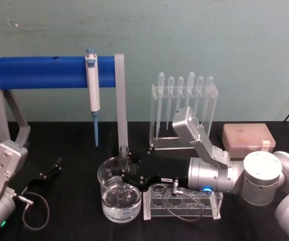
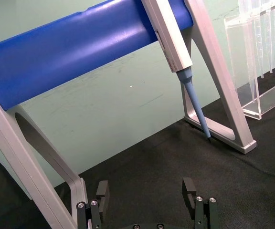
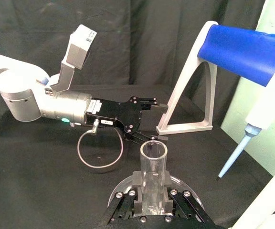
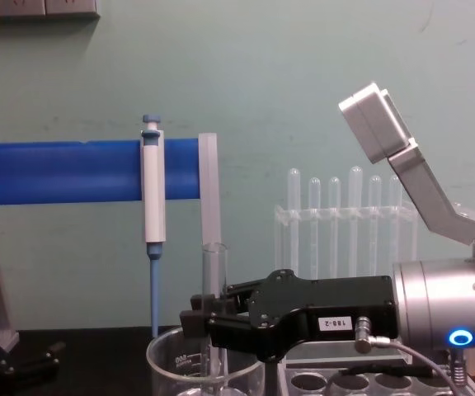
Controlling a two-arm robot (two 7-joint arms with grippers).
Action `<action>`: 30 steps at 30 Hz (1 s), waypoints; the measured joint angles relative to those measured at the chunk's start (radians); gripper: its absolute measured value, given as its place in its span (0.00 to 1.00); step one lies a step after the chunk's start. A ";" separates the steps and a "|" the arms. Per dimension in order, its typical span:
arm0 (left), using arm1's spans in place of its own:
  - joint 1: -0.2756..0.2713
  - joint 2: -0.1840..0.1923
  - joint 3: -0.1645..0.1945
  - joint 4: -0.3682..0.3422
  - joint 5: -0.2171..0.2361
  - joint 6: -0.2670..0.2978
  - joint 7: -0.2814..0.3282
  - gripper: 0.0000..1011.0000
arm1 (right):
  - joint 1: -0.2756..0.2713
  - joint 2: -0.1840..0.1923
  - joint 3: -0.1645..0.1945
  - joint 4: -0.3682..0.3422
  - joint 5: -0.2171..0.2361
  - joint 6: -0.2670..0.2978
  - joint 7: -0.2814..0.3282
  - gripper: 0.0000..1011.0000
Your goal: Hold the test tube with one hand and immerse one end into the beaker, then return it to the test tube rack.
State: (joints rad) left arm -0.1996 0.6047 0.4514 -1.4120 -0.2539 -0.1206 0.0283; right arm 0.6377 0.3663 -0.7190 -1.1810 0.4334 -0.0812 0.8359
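Glass test tube [image 1: 123, 152] stands upright, open rim uppermost, clamped between the closed fingers of the right tool [image 1: 120, 173]. That tool reaches in level from 3 o'clock, passing above the clear rack [image 1: 154, 208]. The grip sits below the rim, as the chest view confirms: test tube [image 4: 213, 272], right tool [image 4: 200, 322].

The tube's lower part is inside the beaker [image 1: 108, 198], which holds clear liquid. Whether the closed end is under the surface cannot be told. The beaker stands on the black tabletop [image 1: 69, 145], just beside the rack at its 9 o'clock.

Left tool [image 1: 54, 168] lies low at 9 o'clock of the beaker, well apart, fingers spread wide and holding nothing. A white-and-blue pipettor [image 1: 93, 85] hangs on the stand at 12 o'clock.
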 joint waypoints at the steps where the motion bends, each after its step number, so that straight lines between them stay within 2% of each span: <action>1: 0.000 0.000 0.000 0.000 0.000 0.000 0.000 0.99 | 0.000 0.000 0.000 0.000 0.000 0.000 0.000 0.22; 30: 0.000 0.000 0.000 0.000 0.000 0.000 0.000 0.99 | 0.000 0.000 0.000 0.000 0.000 0.000 0.000 0.22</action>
State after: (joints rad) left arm -0.1995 0.6047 0.4514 -1.4120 -0.2539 -0.1205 0.0283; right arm 0.6376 0.3663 -0.7190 -1.1810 0.4335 -0.0812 0.8359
